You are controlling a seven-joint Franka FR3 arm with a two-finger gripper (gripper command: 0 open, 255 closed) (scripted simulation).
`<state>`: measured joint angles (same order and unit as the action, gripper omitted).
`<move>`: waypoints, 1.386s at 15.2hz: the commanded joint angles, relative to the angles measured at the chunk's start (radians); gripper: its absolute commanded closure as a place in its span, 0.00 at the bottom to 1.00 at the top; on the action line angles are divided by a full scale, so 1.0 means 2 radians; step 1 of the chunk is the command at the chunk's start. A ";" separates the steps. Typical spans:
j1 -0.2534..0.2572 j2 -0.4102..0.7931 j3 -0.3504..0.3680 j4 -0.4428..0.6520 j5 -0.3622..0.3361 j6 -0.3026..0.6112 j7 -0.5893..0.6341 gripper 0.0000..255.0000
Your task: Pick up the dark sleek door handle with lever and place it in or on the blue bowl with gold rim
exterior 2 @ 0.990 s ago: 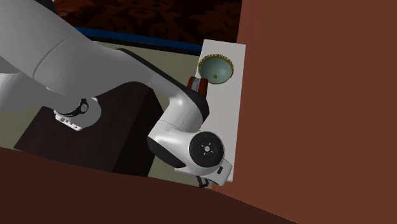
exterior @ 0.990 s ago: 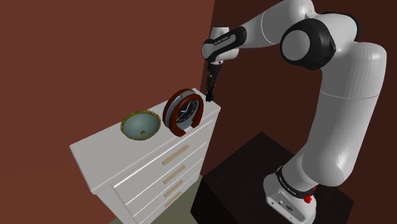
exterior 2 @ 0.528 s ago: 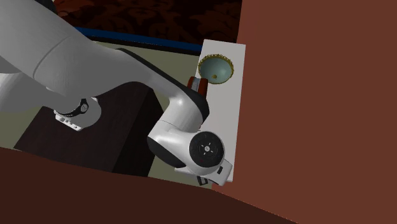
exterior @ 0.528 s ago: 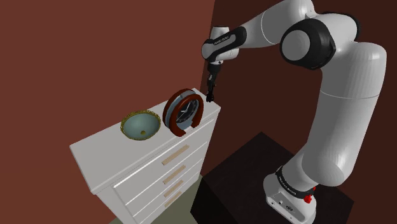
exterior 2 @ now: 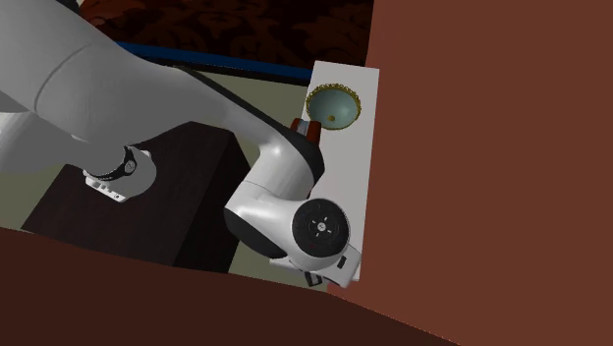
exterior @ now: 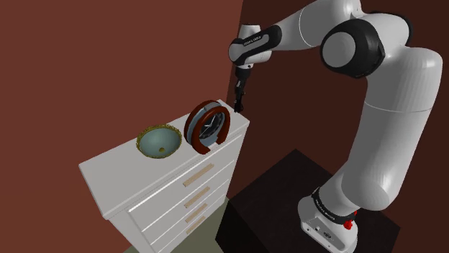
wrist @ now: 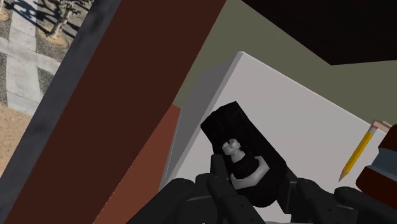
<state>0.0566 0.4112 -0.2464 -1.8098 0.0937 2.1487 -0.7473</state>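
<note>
Walls: dark red-brown, behind a white dresser [exterior: 115,171] with drawers.
Hand [wrist: 251,194]: closed round the dark door handle [wrist: 234,130], fingers clasping it on both sides.
Door handle: held over the dresser's end, near the round clock [exterior: 207,127].
Blue bowl [exterior: 160,141]: gold-rimmed, on the dresser beyond the clock.

White arm [exterior: 392,144], dark joints, black jaws (red dot [exterior: 349,223] near base [exterior: 321,213]).
</note>
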 commanded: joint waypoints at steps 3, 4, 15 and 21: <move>0.002 -0.016 -0.002 0.006 -0.005 -0.022 0.002 1.00; 0.002 -0.019 -0.003 0.009 -0.006 -0.027 0.003 1.00; 0.004 -0.048 -0.006 0.045 -0.014 -0.091 0.008 1.00; 0.004 -0.059 -0.007 0.070 -0.018 -0.127 0.009 1.00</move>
<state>0.0651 0.2972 -0.2611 -1.6807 0.0588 1.9090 -0.7293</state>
